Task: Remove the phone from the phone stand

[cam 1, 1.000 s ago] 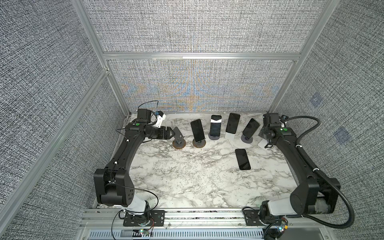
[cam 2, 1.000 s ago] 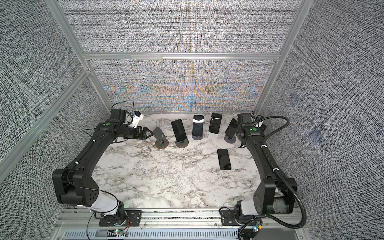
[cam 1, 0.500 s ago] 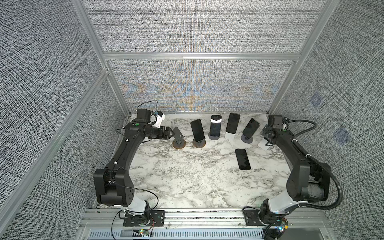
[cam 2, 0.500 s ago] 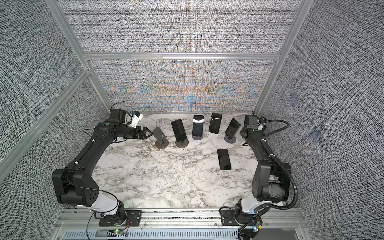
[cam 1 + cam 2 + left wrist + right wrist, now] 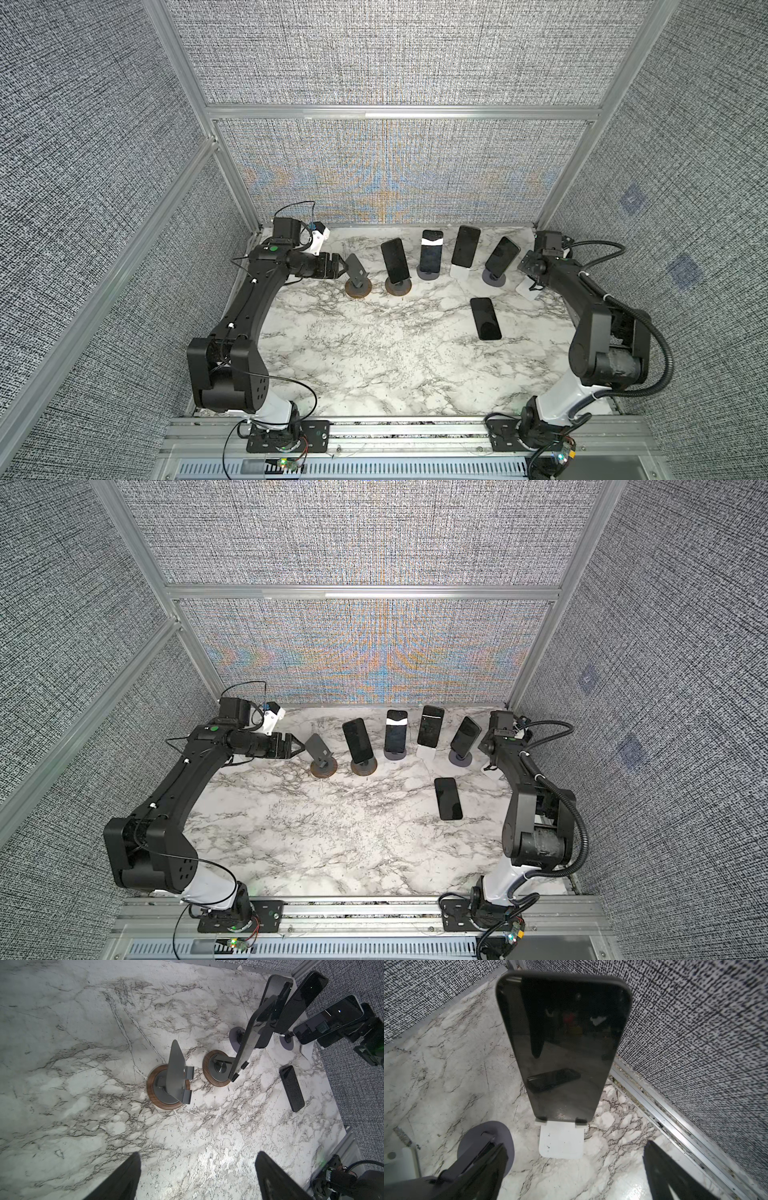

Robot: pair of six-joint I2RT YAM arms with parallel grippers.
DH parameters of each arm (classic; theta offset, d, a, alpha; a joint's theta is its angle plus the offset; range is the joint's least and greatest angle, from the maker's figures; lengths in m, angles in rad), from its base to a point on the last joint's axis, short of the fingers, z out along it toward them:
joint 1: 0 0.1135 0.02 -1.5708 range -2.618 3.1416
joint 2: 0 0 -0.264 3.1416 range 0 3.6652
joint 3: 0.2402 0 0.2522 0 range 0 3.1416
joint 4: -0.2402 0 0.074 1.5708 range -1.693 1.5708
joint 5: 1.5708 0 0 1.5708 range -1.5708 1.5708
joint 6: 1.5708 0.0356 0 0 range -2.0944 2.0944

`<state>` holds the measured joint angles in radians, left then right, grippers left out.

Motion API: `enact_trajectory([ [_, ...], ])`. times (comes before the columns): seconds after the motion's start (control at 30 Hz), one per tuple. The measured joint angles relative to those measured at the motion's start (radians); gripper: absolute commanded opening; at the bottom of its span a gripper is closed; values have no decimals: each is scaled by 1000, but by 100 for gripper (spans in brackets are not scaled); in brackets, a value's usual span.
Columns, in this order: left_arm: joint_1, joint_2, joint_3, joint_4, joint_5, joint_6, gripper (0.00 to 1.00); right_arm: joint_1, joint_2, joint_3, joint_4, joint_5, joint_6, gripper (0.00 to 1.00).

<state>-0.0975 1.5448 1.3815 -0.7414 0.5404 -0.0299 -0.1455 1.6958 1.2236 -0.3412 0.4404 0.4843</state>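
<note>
Counting gives six phones (image 5: 395, 260) (image 5: 431, 255) (image 5: 466, 251) (image 5: 502, 257) (image 5: 485, 318) and six stands (image 5: 355, 268) (image 5: 398, 287) (image 5: 429, 274) (image 5: 460, 273) (image 5: 493, 279) (image 5: 528, 291).

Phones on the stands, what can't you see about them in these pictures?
In a top view, the far white stand is half hidden by the right arm.
In the left wrist view, the nearest phone covers most of the phone behind it.
In the right wrist view, the grey stand sits partly behind a finger of the right tool, so its top cannot be made out.
</note>
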Motion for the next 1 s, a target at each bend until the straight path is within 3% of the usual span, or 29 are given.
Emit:
enact_trajectory([
  [0.73, 2, 12, 0, -2, -15, 5, 87, -43, 122, 60, 70, 18, 11, 96],
  [1.0, 2, 18, 2, -11, -17, 8, 87, -43, 135, 45, 122, 23, 6, 85],
])
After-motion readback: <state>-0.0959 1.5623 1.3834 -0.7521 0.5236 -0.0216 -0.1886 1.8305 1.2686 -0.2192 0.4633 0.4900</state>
